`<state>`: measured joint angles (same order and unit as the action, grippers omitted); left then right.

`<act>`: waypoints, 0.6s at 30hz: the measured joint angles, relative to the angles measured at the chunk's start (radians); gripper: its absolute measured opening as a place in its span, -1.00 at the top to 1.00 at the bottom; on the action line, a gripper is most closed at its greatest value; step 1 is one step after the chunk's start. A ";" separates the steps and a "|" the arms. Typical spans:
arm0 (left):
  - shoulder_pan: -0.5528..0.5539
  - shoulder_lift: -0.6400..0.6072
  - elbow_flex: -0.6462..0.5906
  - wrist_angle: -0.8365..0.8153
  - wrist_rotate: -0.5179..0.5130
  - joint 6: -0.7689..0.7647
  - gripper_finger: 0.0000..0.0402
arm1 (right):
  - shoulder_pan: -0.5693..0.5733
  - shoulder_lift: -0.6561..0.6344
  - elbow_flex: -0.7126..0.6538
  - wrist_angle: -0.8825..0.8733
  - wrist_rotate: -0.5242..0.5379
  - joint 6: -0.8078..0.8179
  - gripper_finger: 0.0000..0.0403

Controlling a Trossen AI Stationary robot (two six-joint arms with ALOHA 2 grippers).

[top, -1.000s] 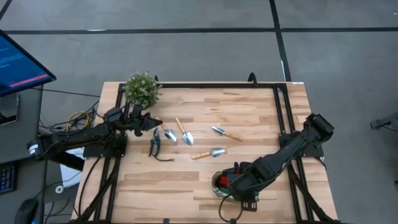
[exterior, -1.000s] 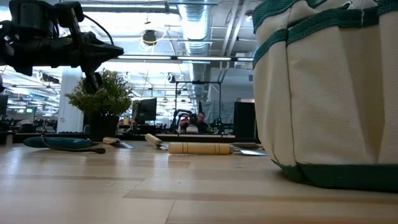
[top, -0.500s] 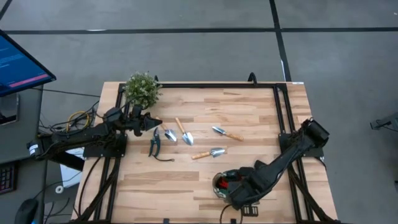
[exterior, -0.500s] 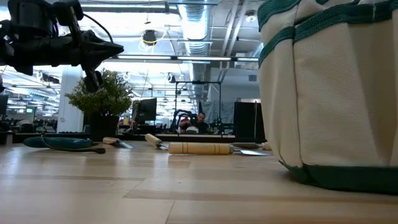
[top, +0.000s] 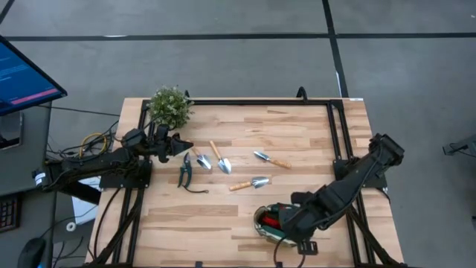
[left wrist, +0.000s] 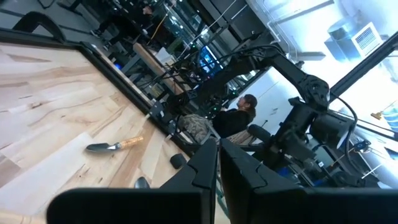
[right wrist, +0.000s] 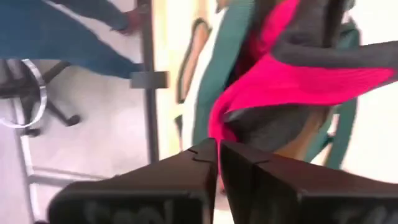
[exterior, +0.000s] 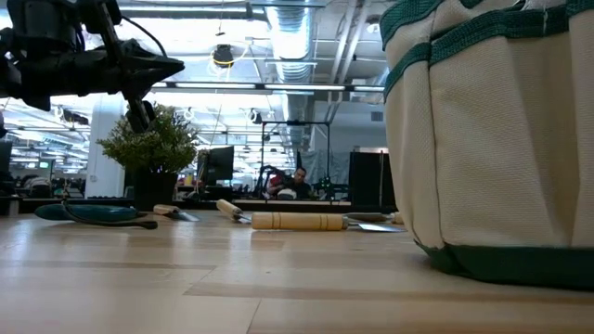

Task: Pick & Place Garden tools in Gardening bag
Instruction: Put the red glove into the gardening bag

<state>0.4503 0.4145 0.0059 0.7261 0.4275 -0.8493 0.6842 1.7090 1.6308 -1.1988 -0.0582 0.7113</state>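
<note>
Right tool sits at the bag, lower centre-right of the high view, near the front edge of the tabletop. In the right wrist view its fingers are pressed almost together w/ only a thin slit between them; red glove fabric lies right in front, over the bag's green trim. Can't tell if the tips actually pinch the glove. In the high view, red shows inside the bag's opening, partly under the arm.

Left tool hovers at upper left of the tabletop, just beside the potted plant and above the shears. Left wrist view: fingers pressed together, holding nothing.

Loose tools in mid-tabletop: shears to the left, two trowels next to them, a 3rd trowel further right, a 4th lower down, nearest the bag. All lie flat, apart from each other.

Low view: bag fills the right side, standing upright; a wooden handle lies across the middle.
</note>
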 joint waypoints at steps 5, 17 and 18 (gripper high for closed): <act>0.000 0.000 0.000 0.001 0.001 -0.002 0.91 | -0.025 0.030 0.011 0.029 0.126 0.035 0.99; 0.000 0.000 0.000 0.091 0.002 -0.024 0.91 | -0.060 0.119 0.081 -0.051 0.212 0.049 1.00; 0.000 0.000 0.000 0.095 0.001 -0.024 0.91 | -0.056 0.139 0.081 -0.062 0.187 0.050 1.00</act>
<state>0.4503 0.4141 0.0063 0.8209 0.4289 -0.8730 0.6286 1.8482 1.7123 -1.2603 0.1287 0.7616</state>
